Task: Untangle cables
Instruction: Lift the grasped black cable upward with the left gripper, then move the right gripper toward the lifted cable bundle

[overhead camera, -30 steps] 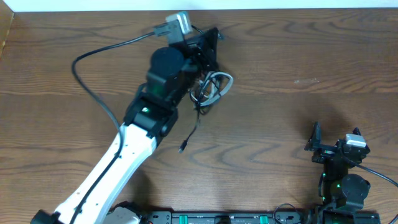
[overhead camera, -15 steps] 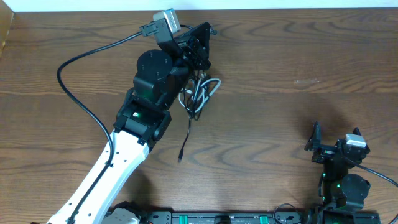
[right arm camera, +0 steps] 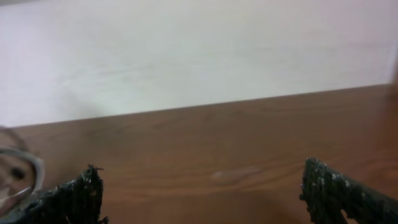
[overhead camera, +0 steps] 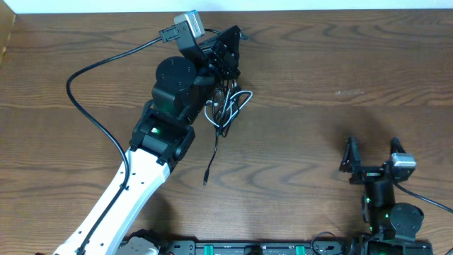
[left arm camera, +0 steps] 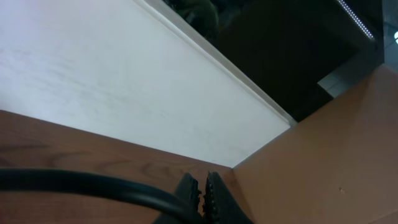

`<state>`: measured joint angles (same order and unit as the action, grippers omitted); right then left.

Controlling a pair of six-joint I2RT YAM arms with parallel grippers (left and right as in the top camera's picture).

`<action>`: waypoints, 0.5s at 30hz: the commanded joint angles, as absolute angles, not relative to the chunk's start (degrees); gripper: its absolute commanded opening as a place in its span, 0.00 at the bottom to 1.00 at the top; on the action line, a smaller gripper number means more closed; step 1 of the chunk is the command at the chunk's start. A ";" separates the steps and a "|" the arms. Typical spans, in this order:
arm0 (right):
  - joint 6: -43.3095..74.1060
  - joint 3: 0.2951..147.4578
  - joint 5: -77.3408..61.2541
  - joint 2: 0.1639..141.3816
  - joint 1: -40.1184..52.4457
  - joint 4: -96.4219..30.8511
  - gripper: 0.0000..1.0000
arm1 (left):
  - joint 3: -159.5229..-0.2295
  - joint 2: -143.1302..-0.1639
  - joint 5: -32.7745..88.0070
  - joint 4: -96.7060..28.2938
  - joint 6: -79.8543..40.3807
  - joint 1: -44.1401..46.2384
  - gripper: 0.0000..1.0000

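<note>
The black cable (overhead camera: 216, 145) and the white cable (overhead camera: 243, 99) form a tangled bunch just below my left gripper (overhead camera: 226, 57) at the back middle of the table. The black cable's tail trails toward the front and ends in a small plug (overhead camera: 206, 181). In the left wrist view my left gripper (left arm camera: 203, 193) has its jaws shut, with a black cord (left arm camera: 93, 182) running into them from the left. My right gripper (overhead camera: 371, 150) is open and empty at the front right, far from the cables. In the right wrist view (right arm camera: 202, 186) its fingers are spread wide, and a white loop (right arm camera: 22, 167) shows at the left edge.
A thick black robot cable (overhead camera: 92, 106) loops from the left wrist camera across the table's left half. The table's far edge and a white wall (overhead camera: 318, 4) lie just behind the left gripper. A black rail (overhead camera: 248, 248) runs along the front edge.
My left gripper moved left, drawing the cable bunch and its tail with it, then held still. My right gripper's fingers have stayed open.
</note>
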<state>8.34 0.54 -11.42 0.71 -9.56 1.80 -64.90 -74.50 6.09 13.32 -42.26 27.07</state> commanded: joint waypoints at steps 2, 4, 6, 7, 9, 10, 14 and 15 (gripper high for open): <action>10.72 5.50 -17.15 2.50 -9.28 -1.15 0.99 | -66.63 -73.19 6.83 13.28 -42.74 26.92 0.08; 10.70 7.31 -17.12 3.88 -9.28 -2.39 0.99 | -66.63 -73.19 6.81 13.19 -42.76 26.92 0.08; 10.68 9.34 -17.63 5.96 -9.28 -3.09 0.99 | -66.63 -73.19 6.81 13.19 -42.76 26.92 0.08; 10.70 11.25 -18.83 8.38 -9.28 -3.22 0.99 | -66.63 -73.19 6.81 13.19 -42.76 26.92 0.08; 10.70 13.28 -20.67 11.51 -9.28 -3.25 0.99 | -66.63 -73.19 6.81 13.19 -42.76 26.92 0.08; 10.70 14.20 -21.69 13.02 -9.28 -3.25 0.99 | -66.63 -73.19 6.81 13.19 -42.76 26.92 0.08; 10.76 18.22 -26.94 20.43 -9.28 -3.25 0.99 | -66.63 -73.19 6.81 13.19 -42.78 26.92 0.08; 12.12 20.38 -30.02 24.32 -9.28 -3.27 0.99 | -66.63 -73.19 6.79 13.19 -42.78 26.92 0.08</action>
<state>10.11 16.38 -22.81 18.92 -9.56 -3.16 -64.90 -74.50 6.11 12.67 -42.44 27.07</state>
